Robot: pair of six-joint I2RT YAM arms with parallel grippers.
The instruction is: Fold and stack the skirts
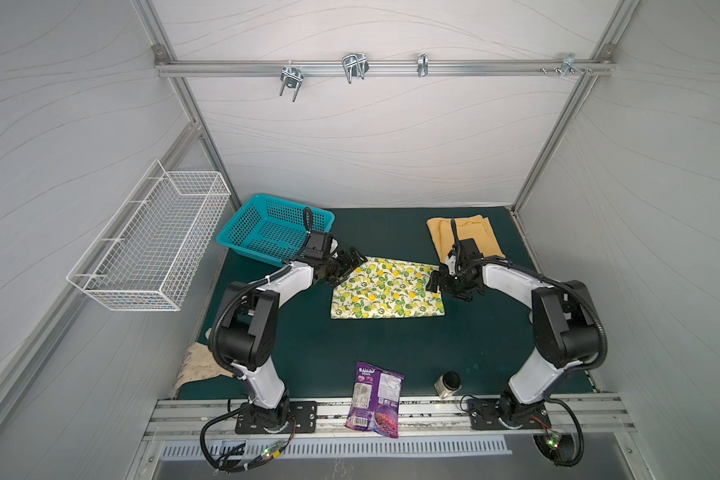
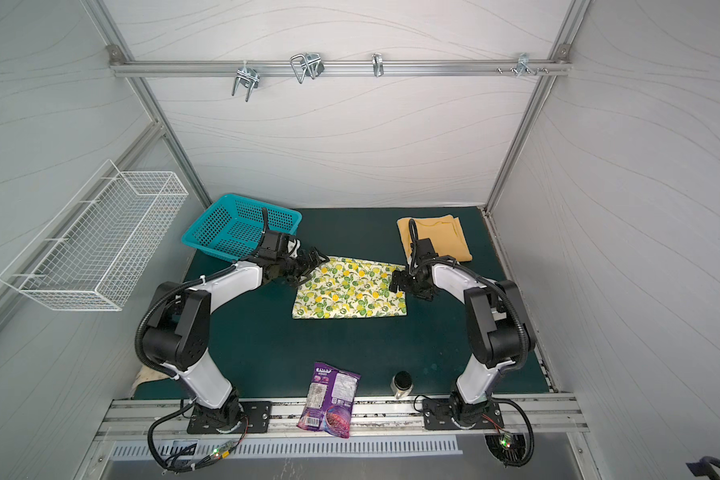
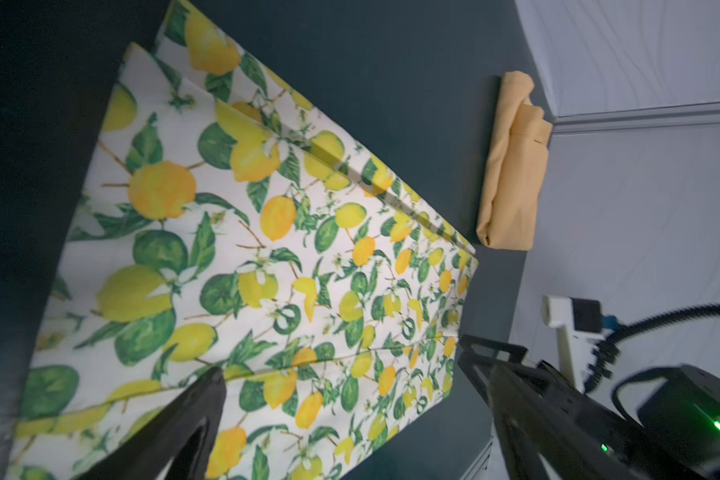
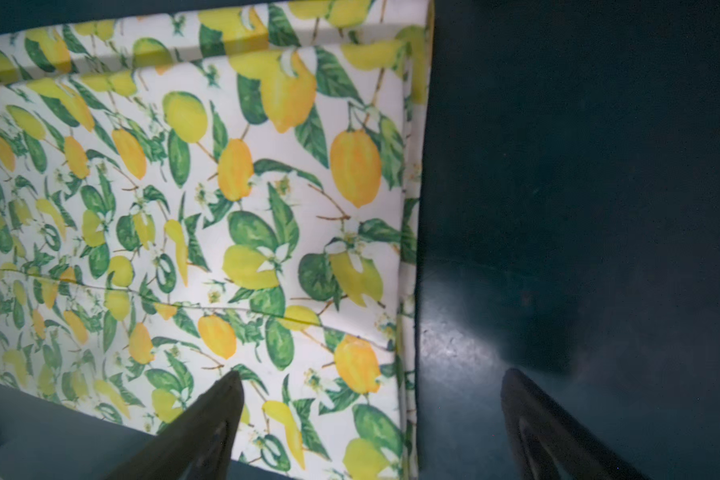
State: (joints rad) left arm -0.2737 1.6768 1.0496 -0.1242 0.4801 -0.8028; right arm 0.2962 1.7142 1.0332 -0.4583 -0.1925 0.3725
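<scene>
Teal basket (image 1: 267, 232) sits upper left on the desk (image 1: 391, 353). L gripper (image 1: 356, 262), jaws apart & empty, at upper-left corner of the lemon skirt (image 1: 387, 291), which lies flat mid-frame. R gripper (image 1: 432, 281), jaws wide apart too, straddles its right edge w/ nothing held. Upper right, the mustard skirt (image 1: 474, 232) lies folded, apart from the lemon one.
</scene>
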